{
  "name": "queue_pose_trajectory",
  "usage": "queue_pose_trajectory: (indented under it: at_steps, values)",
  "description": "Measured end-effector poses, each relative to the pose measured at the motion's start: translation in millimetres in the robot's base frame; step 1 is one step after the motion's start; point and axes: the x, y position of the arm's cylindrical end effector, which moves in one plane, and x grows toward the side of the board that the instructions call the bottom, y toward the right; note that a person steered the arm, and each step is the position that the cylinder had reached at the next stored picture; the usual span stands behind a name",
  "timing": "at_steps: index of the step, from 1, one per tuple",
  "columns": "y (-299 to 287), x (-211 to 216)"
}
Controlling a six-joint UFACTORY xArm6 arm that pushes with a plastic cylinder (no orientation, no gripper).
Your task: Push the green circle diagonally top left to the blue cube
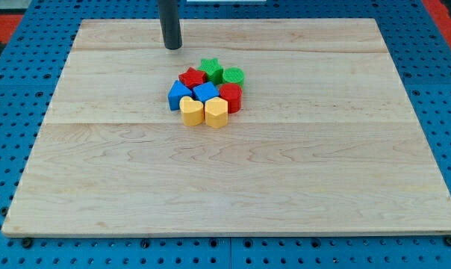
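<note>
Our tip (172, 46) sits on the wooden board (233, 179) near the view's top edge, touching no block. We carry no claw, just a straight dark rod, so nothing to spread or pinch.

All blocks sit in one tight cluster below and to the view's right of the tip, well apart from it. Nearest to us: red star (190, 76) and green star (210, 69) at the cluster's top. Green circle (234, 75) is at the top-right corner of the cluster, just beside the green star and directly above the red cylinder (231, 97).

Blue cube (206, 92) is in the cluster's middle, diagonally down-left of the green circle, very near it; contact unclear. A second blue block (180, 95), a triangle, is on the cluster's left.

Bottom row: yellow heart (191, 110) and yellow block (216, 112), side by side.

Board rests on a blue perforated table (9, 112).
</note>
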Motion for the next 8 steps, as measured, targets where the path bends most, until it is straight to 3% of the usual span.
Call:
queue_pose_trajectory:
  at_steps: [6,7,8]
  values:
    - [12,14]
    - [76,21]
    - [180,35]
